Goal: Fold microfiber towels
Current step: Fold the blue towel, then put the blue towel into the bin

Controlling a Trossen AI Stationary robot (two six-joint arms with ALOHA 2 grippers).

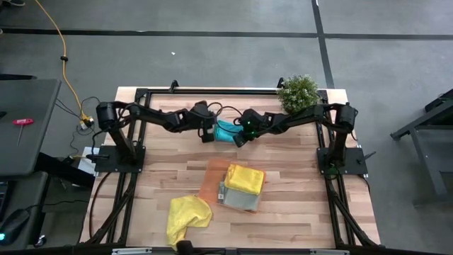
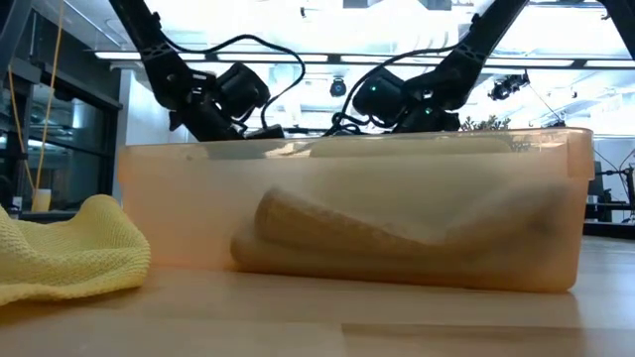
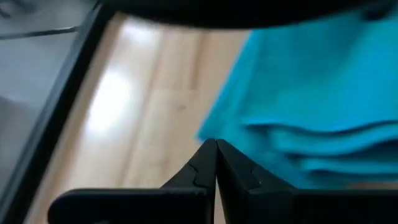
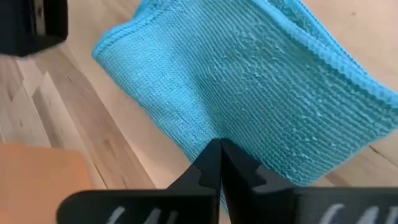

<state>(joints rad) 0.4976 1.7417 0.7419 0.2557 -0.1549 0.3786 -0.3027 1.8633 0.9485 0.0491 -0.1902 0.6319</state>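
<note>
Microfiber like the teal towel [image 1: 226,132] looks light, limp and a little clingy, so it should drape and sag wherever it is unsupported; I judge the stitched edges and corners the sound places to take hold, since a pinch mid-panel would only bunch it. It sits in the upper middle of the high view, between the two grippers, folded over into several layers.

The left gripper [image 1: 207,132] is at the towel's left side with its fingers [image 3: 205,171] pressed fully together; its wrist view shows the tips meeting beside the cloth's layered edge, and whether any fabric is caught there cannot be told. The right gripper [image 1: 239,137] is at the towel's right side, its fingers [image 4: 211,165] also fully together, the tips meeting right at the cloth's edge, apparently pinching it.

Lower in the high view, a folded yellow towel [image 1: 245,178] lies on a grey towel [image 1: 241,200] in the orange tray [image 1: 214,170], and a crumpled yellow towel [image 1: 187,214] lies at lower left.
</note>
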